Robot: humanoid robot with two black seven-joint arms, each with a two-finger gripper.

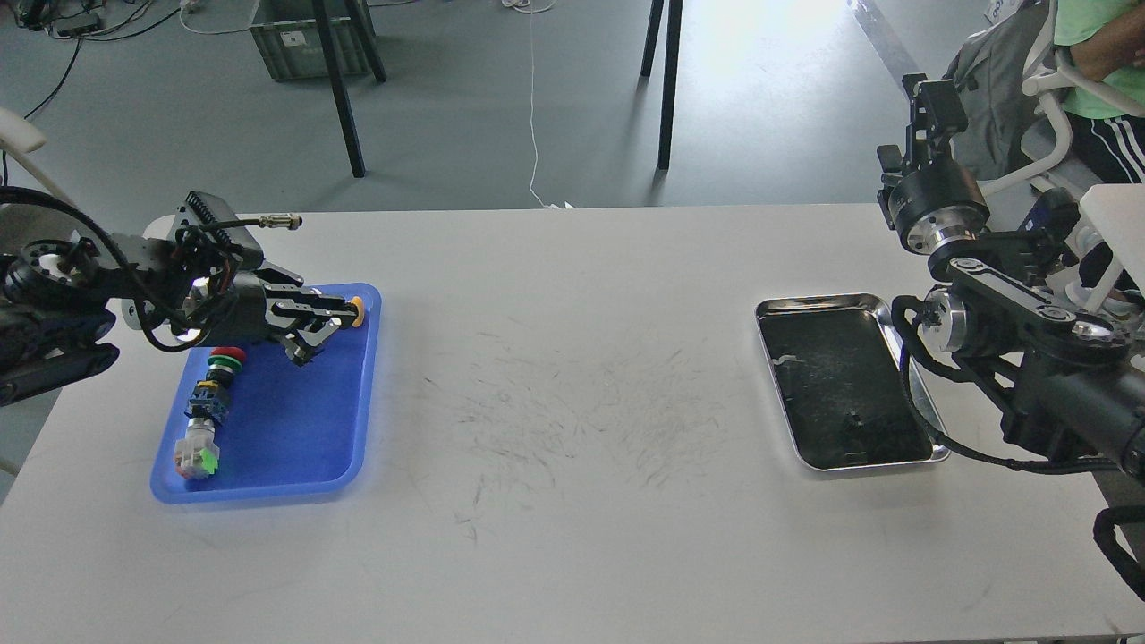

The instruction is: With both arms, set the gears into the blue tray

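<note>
The blue tray [286,429] lies at the table's left end. My left gripper [315,333] hangs over its far half, fingers pointing right; they are dark and I cannot tell whether anything sits between them. No gears can be made out for certain. A tiny dark speck [854,418] lies in the steel tray, too small to identify. My right gripper [930,94] is raised at the far right, beyond the table's edge, pointing roughly level.
Push-button switches lie in the blue tray: a red and green one [225,358], a pale one [197,452] and a yellow cap [356,311]. The steel tray [832,376] sits at the right beside my right arm [1029,313]. A seated person [1096,80] is at the far right.
</note>
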